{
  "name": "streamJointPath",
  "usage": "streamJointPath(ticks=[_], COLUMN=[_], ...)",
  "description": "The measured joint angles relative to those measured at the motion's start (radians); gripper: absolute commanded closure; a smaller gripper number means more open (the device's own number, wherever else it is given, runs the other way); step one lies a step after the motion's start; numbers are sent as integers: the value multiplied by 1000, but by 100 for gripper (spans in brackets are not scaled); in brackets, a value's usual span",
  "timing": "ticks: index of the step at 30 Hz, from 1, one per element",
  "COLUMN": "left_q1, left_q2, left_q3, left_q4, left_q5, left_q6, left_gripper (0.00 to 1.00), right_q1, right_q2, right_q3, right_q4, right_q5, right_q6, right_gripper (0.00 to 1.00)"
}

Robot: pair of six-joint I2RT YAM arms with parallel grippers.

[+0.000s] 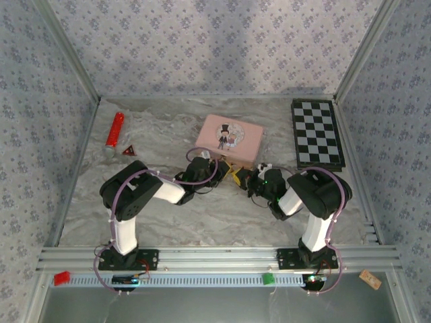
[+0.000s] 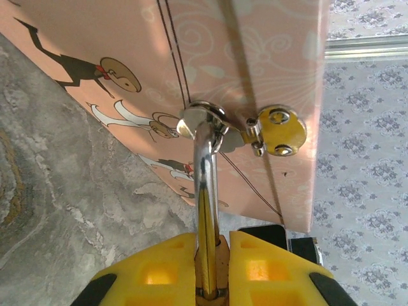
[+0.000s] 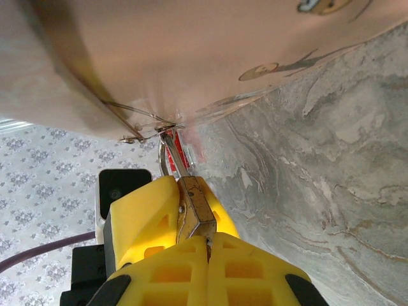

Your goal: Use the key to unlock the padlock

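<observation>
— Overhead, both arms are reaching to the near edge of the pink box [image 1: 229, 138] on the table [image 1: 168, 208], with the left claw [image 1: 217, 168] facing the right claw [image 1: 237, 176].
— And at the left wrist?
— Its fingers [image 2: 159, 274] are clenching the brass padlock, whose silver loop is pointing at the box.
— Right wrist?
— That claw is shut at the bottom of the brass padlock [image 3: 194, 204], whose loop is meeting the box's wire clasp [image 3: 137, 121].

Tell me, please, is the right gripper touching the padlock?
Touching. The right wrist view shows it: the right gripper's yellow fingers are shut at the bottom end of the brass padlock, with no gap between them.
</observation>
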Motion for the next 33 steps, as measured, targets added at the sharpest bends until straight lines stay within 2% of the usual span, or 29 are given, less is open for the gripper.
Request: streamJointPath(ticks=[8,18,30,33], left_q1=[-2,-1,9,13], left_q2=[-8,-8,-11,-14], left_q3=[1,1,1,1], left_q4=[-8,-17,-27,-32], left_q5=[-12,-24,19,30], left_q6=[1,2,0,2], left_gripper=[100,100,100,100], right_q1=[-23,-14,-13,-13], right_q2=[0,4,-10,-10], right_q3=[13,26,17,13], right_q4=[-13,-32,-15,-1], right_q5=[-54,-47,-27,-20], right_q6=[0,-6,-33,-39], right_gripper=[100,100,68,67])
